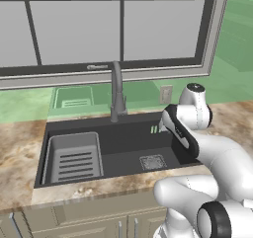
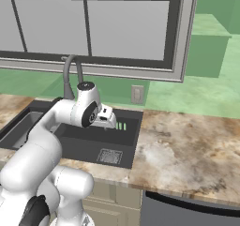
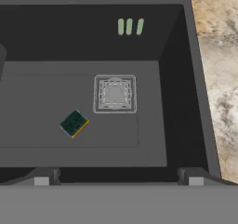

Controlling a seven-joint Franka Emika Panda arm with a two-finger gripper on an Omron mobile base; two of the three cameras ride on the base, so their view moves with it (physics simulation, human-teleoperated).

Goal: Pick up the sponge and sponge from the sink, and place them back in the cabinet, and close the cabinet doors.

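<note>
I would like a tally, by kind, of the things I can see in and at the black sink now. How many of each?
Sponge, dark green top: 1
Square drain: 1
Grey slotted rack insert: 1
Gooseneck faucet: 1
Green overflow slots on the sink's back wall: 3
Total: 7

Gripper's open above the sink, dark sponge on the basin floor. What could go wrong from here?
1. The dark-topped sponge is small, flat and lies turned against the gripper fingers; a descent without aligning may pinch a corner or miss.
2. It sits close to the square drain; a nudge could push it onto the grate.
3. The sink walls are steep, so a deep reach may clip the rim or the faucet.
</note>
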